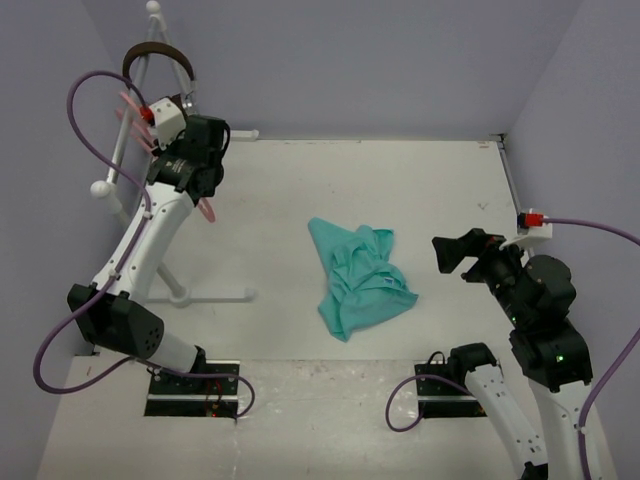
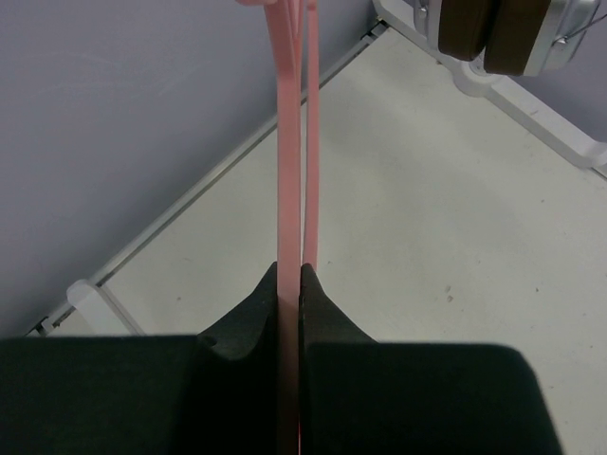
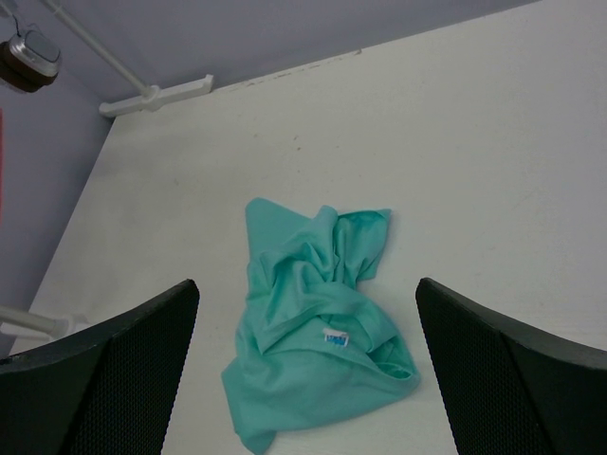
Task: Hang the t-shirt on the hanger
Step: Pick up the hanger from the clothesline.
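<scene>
Left end effector was clamped on the hanger up by the white rack; the hanger's pink bars ran straight out from the fingertips. T-shirt lay crumpled mid-table, long axis roughly far-to-near, pointed corner far-left. Right end effector hovered beside it, jaws wide apart, empty.

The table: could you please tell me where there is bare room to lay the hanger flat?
Bare: between the t-shirt and back wall, and between t-shirt and rack foot. Crowded: far-left corner, with rack, headphones, hanger, left gripper.
</scene>
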### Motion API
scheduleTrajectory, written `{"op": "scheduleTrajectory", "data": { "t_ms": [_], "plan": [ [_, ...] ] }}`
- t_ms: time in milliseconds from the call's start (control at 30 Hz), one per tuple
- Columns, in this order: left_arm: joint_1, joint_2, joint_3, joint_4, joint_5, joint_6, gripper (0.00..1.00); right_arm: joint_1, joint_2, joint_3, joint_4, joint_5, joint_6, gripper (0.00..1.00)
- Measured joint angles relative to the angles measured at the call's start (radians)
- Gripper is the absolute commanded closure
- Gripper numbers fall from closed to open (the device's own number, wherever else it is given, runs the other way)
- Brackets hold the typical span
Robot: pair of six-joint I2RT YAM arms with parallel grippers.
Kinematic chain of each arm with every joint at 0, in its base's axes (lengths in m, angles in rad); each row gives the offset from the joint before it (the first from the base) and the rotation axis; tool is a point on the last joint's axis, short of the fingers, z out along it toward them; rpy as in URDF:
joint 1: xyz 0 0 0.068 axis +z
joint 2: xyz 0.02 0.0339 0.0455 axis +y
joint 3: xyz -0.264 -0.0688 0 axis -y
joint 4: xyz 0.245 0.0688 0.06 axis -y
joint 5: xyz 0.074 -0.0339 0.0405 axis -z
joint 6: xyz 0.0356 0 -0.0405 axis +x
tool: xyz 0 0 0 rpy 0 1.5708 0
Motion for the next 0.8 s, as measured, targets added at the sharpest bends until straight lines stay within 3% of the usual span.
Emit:
{"op": "scheduleTrajectory", "data": {
  "t_ms": [600, 800],
  "plan": [
    [-0.097, -0.136, 0.040, -0.035, 0.021, 0.039, 1.00, 0.000, -0.003, -0.022, 0.014, -0.003, 0.006, 0.01],
    [-0.129, -0.216, -0.014, -0.039, 0.076, 0.040, 1.00, 0.000, -0.004, -0.027, 0.019, -0.011, 0.007, 0.01]
  ]
}}
